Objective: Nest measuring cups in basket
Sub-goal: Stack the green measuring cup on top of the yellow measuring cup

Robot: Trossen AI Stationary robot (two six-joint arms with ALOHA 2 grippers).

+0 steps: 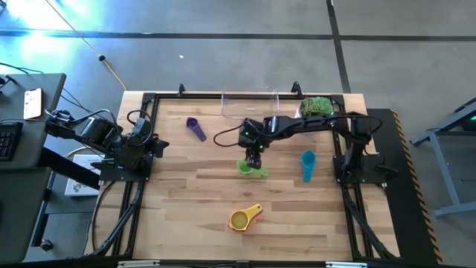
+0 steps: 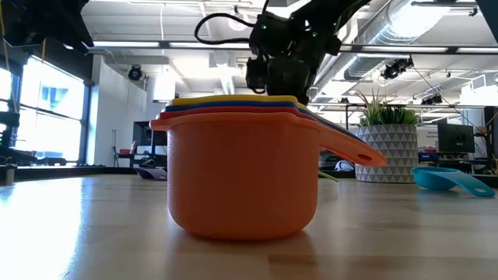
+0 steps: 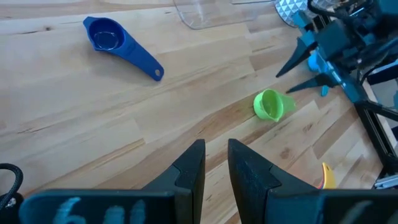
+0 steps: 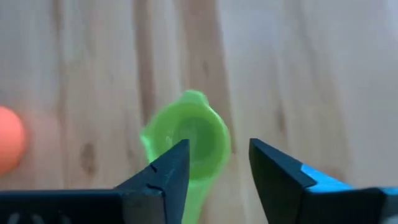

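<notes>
- At mid-table, the right gripper [image 1: 255, 159] hangs directly over the green cup [image 1: 252, 168], its fingers [image 4: 166, 174] parted, one over the cup's rim and the other clear of it, gripping nothing.
- Judging by this pose, the step in hand is picking up the green cup; the next move calls for a short descent so the parted fingers straddle the cup's wall, then a close.
- From the right wrist view, the green cup appears to stand mouth up on bare wood, its handle reaching back beneath the fingers, so the grasp line looks unobstructed.
- Behind the arm, the basket [image 1: 249, 105] sits at the table's far edge, beside the white pot [image 1: 316, 106] with a plant, and looks empty.
- Elsewhere, the purple cup [image 1: 195, 128] lies near the basket to the left, the teal cup [image 1: 307, 164] lies to the right of the green one, and an orange-and-yellow stack [image 1: 244, 218] rests toward the near edge.
- Open wood surrounds the green cup on all sides, leaving room to lift and carry it back to the basket; the low clear wall is the edge to clear.
- Off to the left edge, the left gripper [image 3: 216, 163] waits with its fingers slightly parted and empty.
</notes>
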